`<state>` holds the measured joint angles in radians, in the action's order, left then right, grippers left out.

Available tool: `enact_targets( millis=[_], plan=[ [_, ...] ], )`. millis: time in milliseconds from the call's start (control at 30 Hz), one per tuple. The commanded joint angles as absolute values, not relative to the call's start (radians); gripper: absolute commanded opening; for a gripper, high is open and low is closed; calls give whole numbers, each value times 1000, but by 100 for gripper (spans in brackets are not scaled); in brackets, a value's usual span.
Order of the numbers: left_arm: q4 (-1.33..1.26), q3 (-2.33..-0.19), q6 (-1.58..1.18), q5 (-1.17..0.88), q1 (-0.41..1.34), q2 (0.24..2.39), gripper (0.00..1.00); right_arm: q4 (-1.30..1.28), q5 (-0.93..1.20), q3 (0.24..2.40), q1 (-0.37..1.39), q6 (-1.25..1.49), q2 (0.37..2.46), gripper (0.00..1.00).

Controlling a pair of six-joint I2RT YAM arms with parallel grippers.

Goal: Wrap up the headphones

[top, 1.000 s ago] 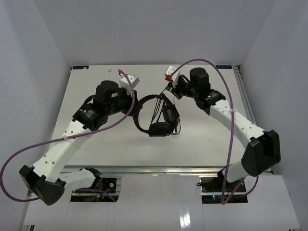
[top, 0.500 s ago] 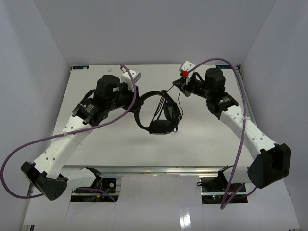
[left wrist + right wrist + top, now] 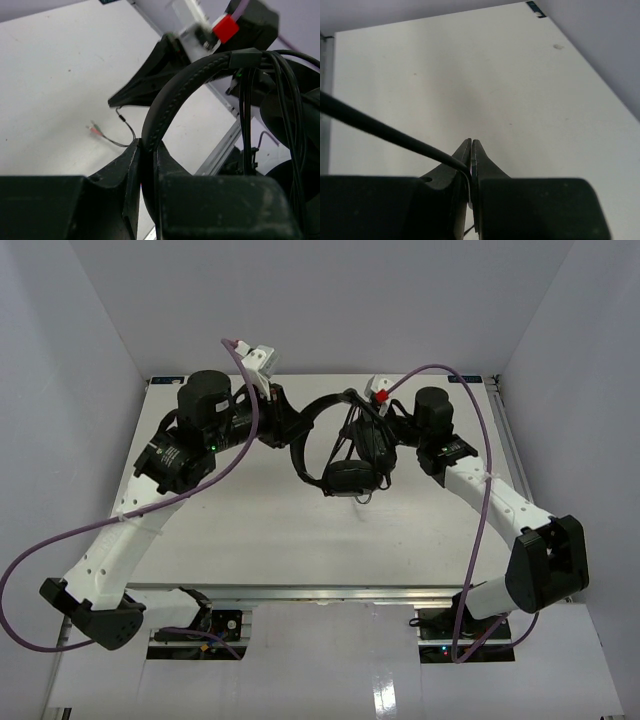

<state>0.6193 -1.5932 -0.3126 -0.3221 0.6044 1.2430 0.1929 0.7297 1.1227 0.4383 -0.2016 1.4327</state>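
Note:
The black headphones (image 3: pixel 335 445) hang in the air above the middle of the table, earcups (image 3: pixel 346 477) down. My left gripper (image 3: pixel 282 430) is shut on the curved headband (image 3: pixel 172 95), which runs up from between its fingers. My right gripper (image 3: pixel 372 415) is shut on the thin black cable (image 3: pixel 385 132). Several turns of cable (image 3: pixel 260 110) hang over the headband by the earcups. The cable's plug end (image 3: pixel 97 131) dangles in the air below.
White table (image 3: pixel 230 510) with grey walls on three sides. A metal rail (image 3: pixel 330 590) runs along the near edge. Thick purple robot cables (image 3: pixel 480 490) loop from each wrist.
The left arm has lifted the headphones up and toward the back. The right gripper has turned, close to the headband, carrying the cable over it.

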Motion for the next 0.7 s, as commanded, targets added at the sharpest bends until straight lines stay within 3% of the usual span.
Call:
enact_targets(
  millis=[0, 233, 667],
  plan=[
    [425, -1689, -423, -340, 611, 1223, 0, 442, 935, 1003, 430, 97, 1456, 9],
    [355, -1799, -486, -206, 611, 1298, 0, 704, 1011, 925, 465, 319, 1476, 12],
    [439, -2040, -388, 123, 607, 1437, 0, 862, 1048, 819, 560, 433, 1467, 13]
  ],
)
